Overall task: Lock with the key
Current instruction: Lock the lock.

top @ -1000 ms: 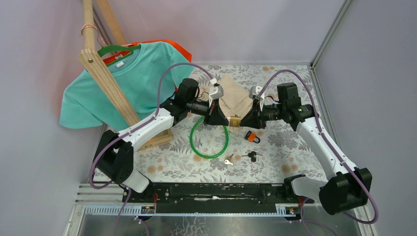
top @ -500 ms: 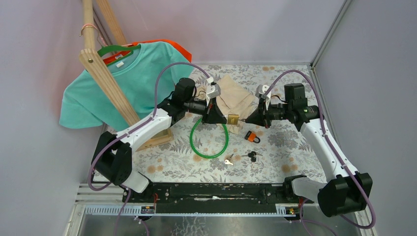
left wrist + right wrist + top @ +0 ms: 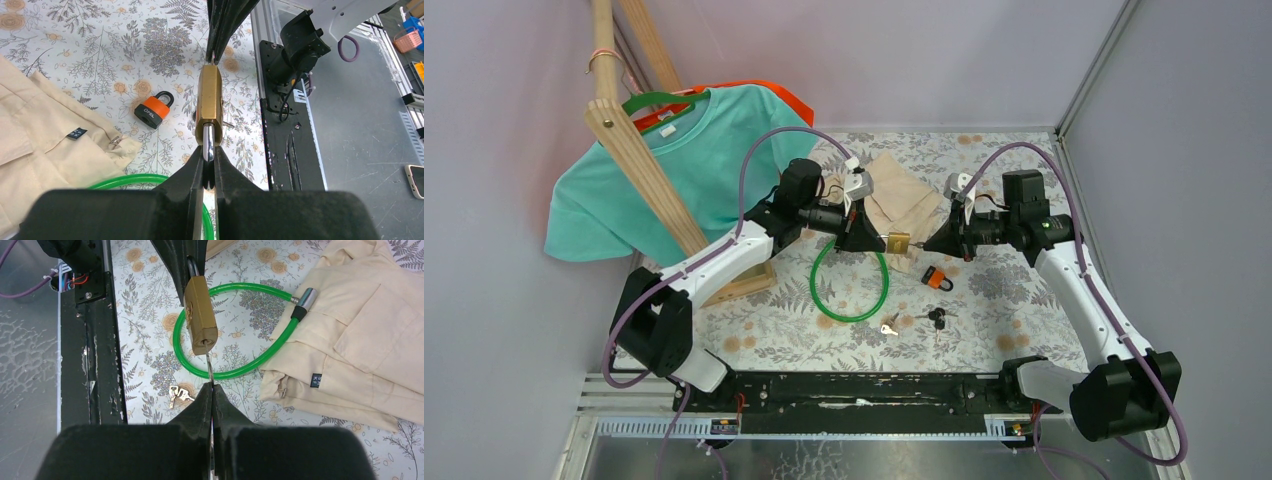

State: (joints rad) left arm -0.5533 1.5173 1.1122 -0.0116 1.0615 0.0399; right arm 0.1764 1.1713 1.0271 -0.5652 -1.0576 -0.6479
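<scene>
Brass padlock keyhole, right wrist only

The right gripper has drawn back to the right over the past second, opening a gap to the rectangular brass padlock. Only the thin silver key now bridges them. The left gripper has carried the padlock slightly left.
</scene>
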